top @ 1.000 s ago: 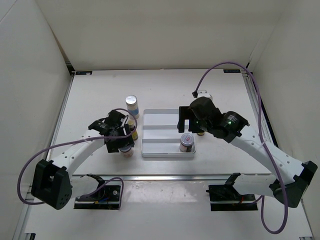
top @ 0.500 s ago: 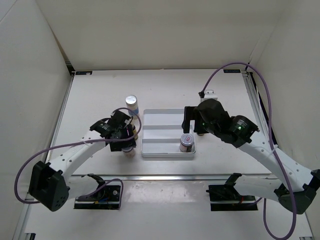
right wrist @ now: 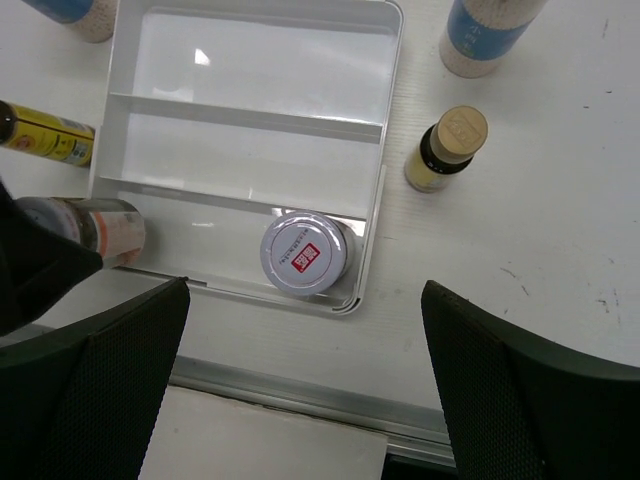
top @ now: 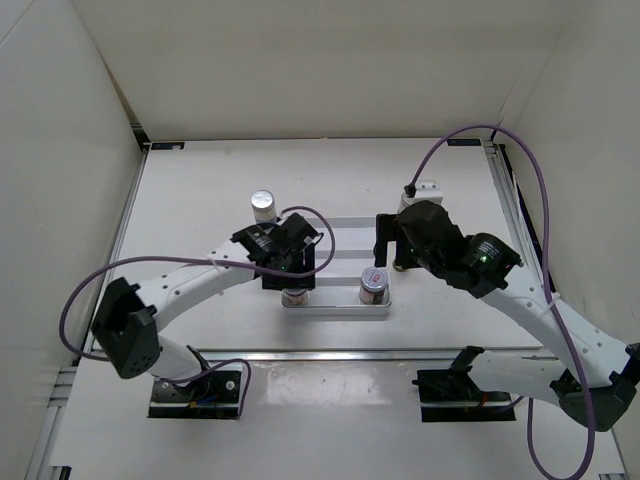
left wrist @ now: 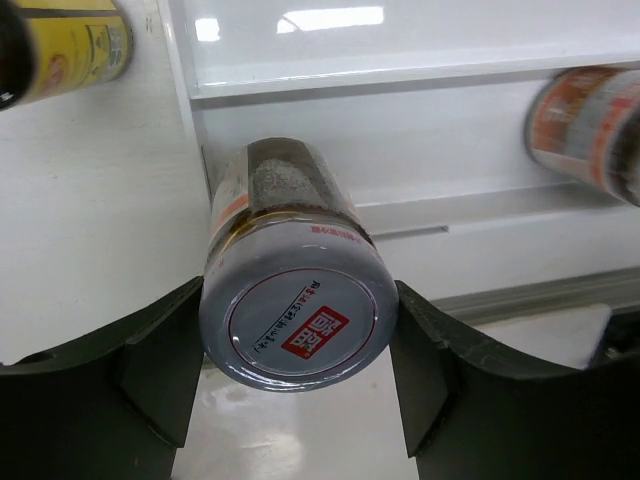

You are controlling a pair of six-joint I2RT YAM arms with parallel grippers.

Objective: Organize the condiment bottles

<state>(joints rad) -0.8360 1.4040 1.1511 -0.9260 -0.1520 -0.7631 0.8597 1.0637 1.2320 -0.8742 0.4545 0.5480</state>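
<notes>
Lid toward the wrist, the red-labelled jar point(left wrist: 290, 270) lies clamped between the left gripper's point(left wrist: 298, 320) fingers. Its long axis points straight ahead, and its far end is at the left wall of the tray point(left wrist: 400, 130); whether it is over or outside that wall is unclear. Bare table opens leftward. Ahead-right a second red-labelled jar point(left wrist: 585, 130) is blurred and cropped; ahead-left a yellow bottle point(left wrist: 70, 45) is cropped. The right gripper point(right wrist: 305, 300) hangs spread wide, empty.

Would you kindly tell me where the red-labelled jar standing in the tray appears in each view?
Top external: red-labelled jar just right of centre, in the tray's near right corner.
Left wrist: same jar, blurred, at the right edge.
Right wrist: same jar lower centre, lid up.
Shared landmark: the white tray.
</notes>
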